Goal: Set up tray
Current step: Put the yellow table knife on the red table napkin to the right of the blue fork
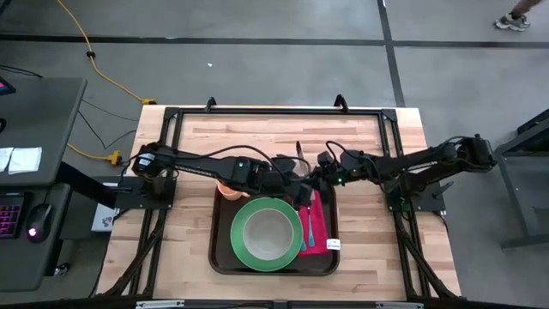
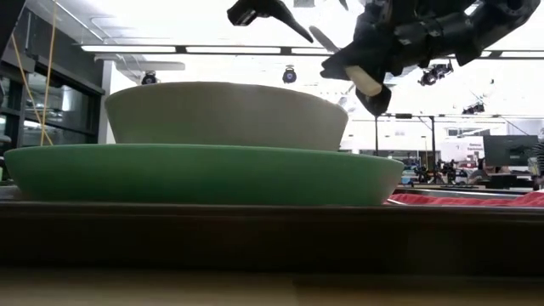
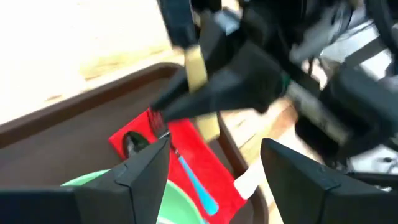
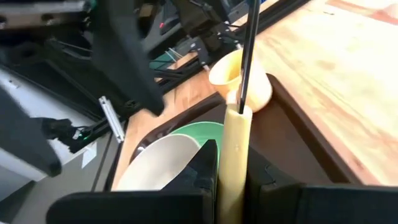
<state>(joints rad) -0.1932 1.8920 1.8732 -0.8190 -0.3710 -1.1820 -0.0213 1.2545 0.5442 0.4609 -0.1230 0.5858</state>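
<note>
The dark brown tray (image 1: pixel 225 257) lies mid-table. On it rests a green plate (image 1: pixel 240 245) with a white bowl (image 1: pixel 268 233) sitting in it. Beside the plate, on the tray's right, lies a red napkin (image 1: pixel 321 225) with a blue-handled utensil (image 3: pixel 198 186) on it. My left gripper (image 3: pixel 214 149) hovers open above the napkin's far end with nothing between its fingers. My right gripper (image 4: pixel 235 155) is just beyond it, over the tray's far right part (image 1: pixel 316 176). It is shut on a utensil with a cream handle and a thin dark shaft (image 4: pixel 247 50). My right gripper pinches the utensil's cream handle (image 4: pixel 234 143) between its two fingers (image 4: pixel 202 171), which reach in nearly level from the table's right. The utensil is lifted clear of the tray and stands steeply, its dark shaft rising above the fingers and the handle's end (image 2: pixel 367 83) showing below them.
A yellow-orange cup (image 4: pixel 239 78) stands at the tray's far left corner, partly under my left arm (image 1: pixel 206 163). A white tag (image 1: pixel 333 245) lies at the tray's near right. Black frame rails (image 1: pixel 274 112) border the wooden table top.
</note>
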